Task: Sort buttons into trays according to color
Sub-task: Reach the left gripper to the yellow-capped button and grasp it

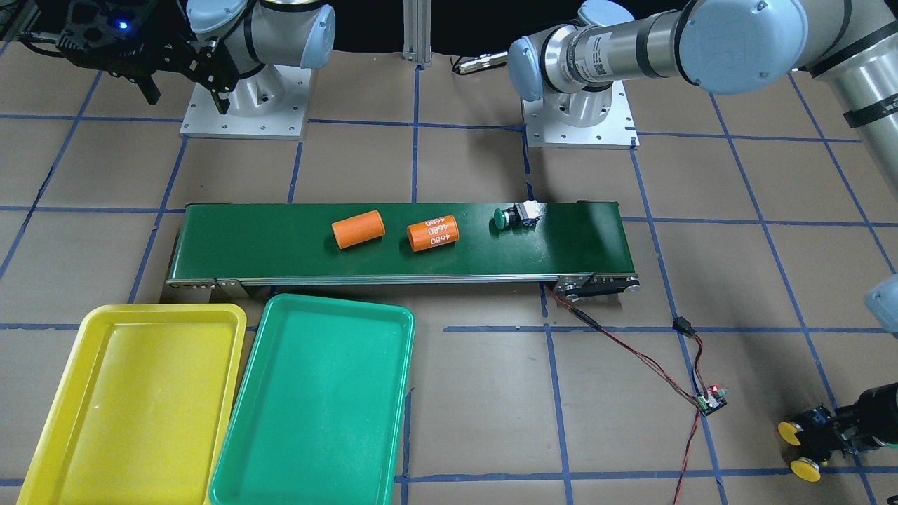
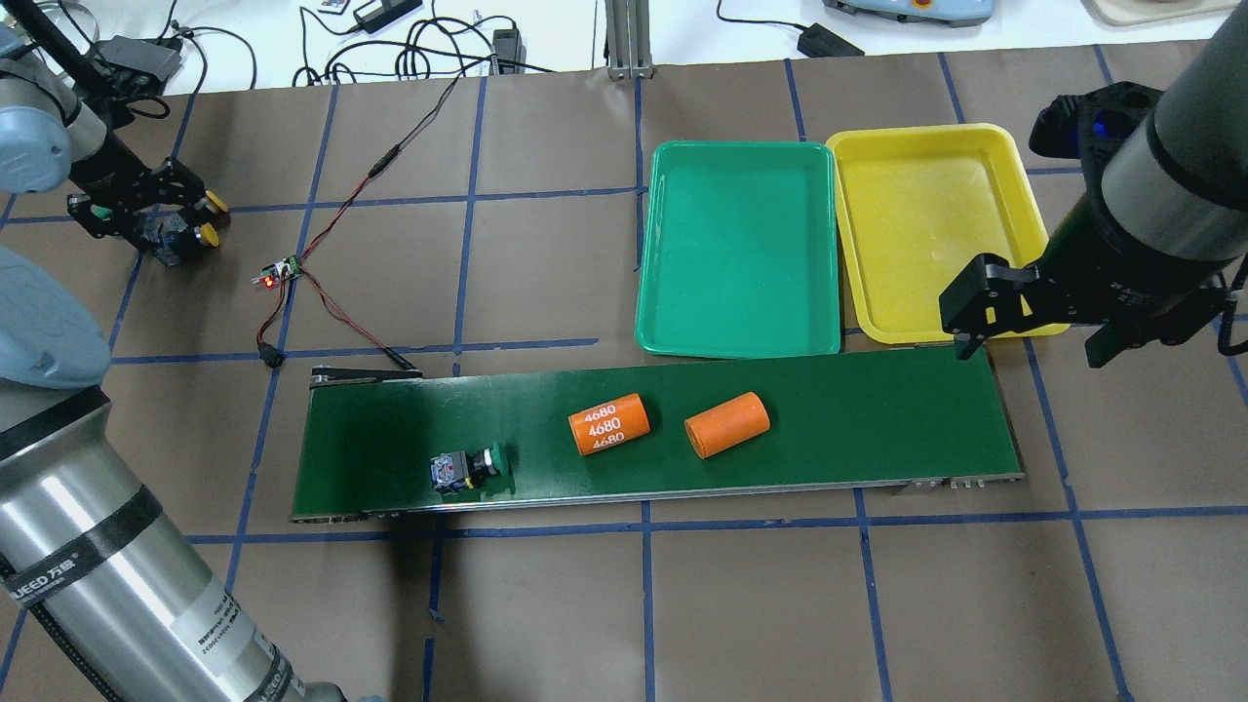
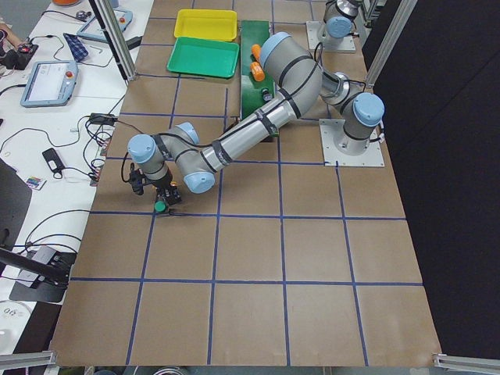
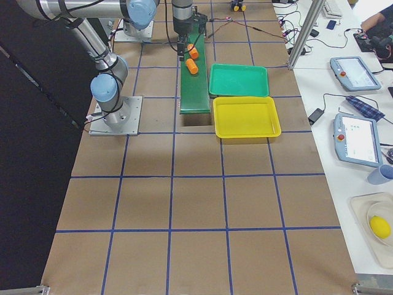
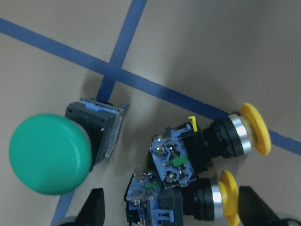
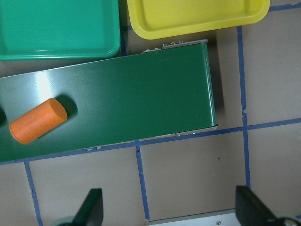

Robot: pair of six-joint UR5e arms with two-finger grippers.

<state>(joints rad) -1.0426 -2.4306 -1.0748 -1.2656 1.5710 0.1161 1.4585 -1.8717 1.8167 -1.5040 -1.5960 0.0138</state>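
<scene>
Upright green button (image 5: 49, 153): on bare table (image 5: 211, 47) at robot's left end; glossy domed cap, black body.
2 yellow buttons (image 5: 211, 141): beside it, lying sideways, bodies touching.
Left gripper (image 5: 174, 207): fingers spread, straddling 1 yellow button.
Other green button (image 2: 468, 468): lying on conveyor belt (image 2: 877, 419).
Right gripper (image 6: 171, 205): fingers spread, nothing between.
Progress: 0 of 4 sorted; green tray (image 2: 741, 244), yellow tray (image 2: 926, 224) hold no buttons.

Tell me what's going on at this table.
The left gripper hangs, jaws open, over two yellow buttons and an upright green button on the table. A second green button lies on the conveyor belt with two orange cylinders. The right gripper hovers open near the belt's end. The green tray and yellow tray are empty.
</scene>
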